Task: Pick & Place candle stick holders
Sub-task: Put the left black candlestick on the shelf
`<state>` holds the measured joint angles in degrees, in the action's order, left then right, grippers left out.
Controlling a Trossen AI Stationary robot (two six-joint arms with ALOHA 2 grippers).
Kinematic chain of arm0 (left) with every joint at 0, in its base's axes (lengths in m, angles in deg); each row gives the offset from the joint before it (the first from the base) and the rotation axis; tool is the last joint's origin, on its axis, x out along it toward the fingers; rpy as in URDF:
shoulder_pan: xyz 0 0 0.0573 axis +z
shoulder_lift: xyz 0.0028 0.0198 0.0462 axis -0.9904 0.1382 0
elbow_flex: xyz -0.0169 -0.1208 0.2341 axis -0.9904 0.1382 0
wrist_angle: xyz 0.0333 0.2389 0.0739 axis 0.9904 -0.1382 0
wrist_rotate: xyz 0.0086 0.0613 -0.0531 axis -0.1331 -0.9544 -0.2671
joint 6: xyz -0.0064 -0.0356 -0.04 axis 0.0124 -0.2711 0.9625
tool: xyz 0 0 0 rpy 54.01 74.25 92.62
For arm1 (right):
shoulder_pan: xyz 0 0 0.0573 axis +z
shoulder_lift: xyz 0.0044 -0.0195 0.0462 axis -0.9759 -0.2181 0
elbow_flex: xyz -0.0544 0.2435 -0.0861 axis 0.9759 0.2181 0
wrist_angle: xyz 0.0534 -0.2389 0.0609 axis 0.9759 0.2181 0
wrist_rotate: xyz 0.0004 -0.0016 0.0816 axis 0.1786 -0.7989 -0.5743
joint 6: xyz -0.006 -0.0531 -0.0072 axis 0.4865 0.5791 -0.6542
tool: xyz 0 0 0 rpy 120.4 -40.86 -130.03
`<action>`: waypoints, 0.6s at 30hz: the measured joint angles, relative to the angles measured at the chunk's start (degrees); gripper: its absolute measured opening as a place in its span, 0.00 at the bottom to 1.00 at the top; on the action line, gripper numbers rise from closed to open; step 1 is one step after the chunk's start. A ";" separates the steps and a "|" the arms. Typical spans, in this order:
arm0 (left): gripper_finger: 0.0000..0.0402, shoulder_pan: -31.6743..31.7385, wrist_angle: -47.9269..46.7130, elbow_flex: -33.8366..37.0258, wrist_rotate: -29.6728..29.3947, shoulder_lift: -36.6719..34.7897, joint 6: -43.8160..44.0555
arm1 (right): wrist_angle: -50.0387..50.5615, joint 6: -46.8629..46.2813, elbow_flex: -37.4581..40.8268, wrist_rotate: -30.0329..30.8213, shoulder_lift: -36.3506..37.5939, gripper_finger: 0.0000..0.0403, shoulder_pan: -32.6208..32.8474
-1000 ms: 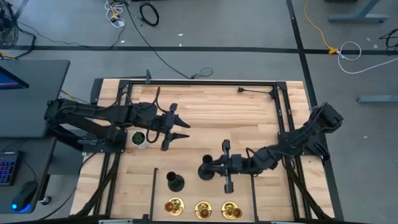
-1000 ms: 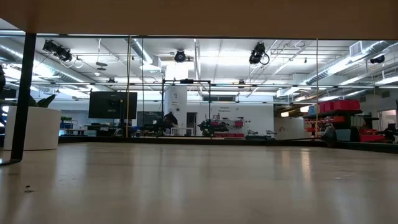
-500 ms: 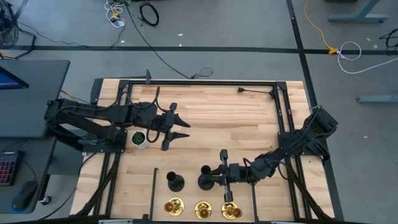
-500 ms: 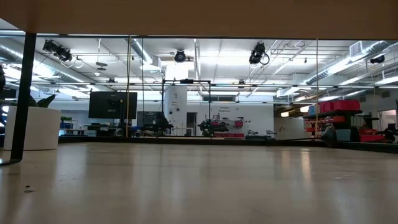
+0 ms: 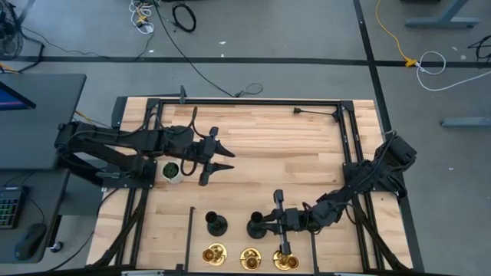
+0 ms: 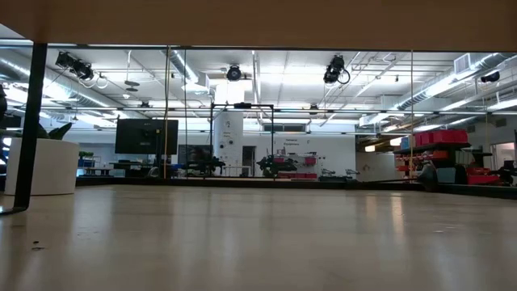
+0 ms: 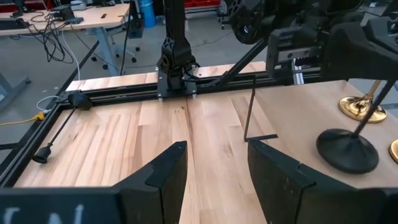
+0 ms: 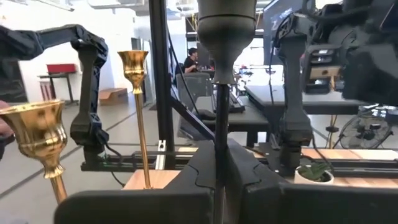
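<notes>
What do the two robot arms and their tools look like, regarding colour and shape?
Both arms are dark, nearly black, built of jointed segments with cables running along them. The left tool has two pointed fingers that look like a forked beak from above. In its wrist view the fingers are flat, angular black plates. The right tool has matching black fingers with stepped inner edges. No markings are readable.

Low view: none of my holders or arms visible, only bench [image 6: 258, 242] surface, a white plant pot, a dark post and room beyond. Right wrist view: black holder [image 8: 225, 37] cut by top edge, base hidden behind my right claw [image 8: 219, 177]. Left wrist view: gold holder [image 7: 359, 107] half hidden behind right arm; another clipped at edge.
</notes>
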<state>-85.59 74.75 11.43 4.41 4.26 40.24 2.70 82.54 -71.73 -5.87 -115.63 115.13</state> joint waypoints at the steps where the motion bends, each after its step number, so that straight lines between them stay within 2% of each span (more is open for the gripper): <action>1: 0.42 0.00 0.01 0.00 0.00 0.00 0.00 | -0.33 -0.19 0.00 -0.27 -0.36 0.00 -0.12; 18: 0.42 0.00 0.00 0.00 0.00 0.00 -0.02 | -1.43 -0.08 0.00 -0.60 -1.67 0.01 -0.82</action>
<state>-85.59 74.75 11.43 4.41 4.26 40.22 1.27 82.46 -71.73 -6.47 -117.30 114.31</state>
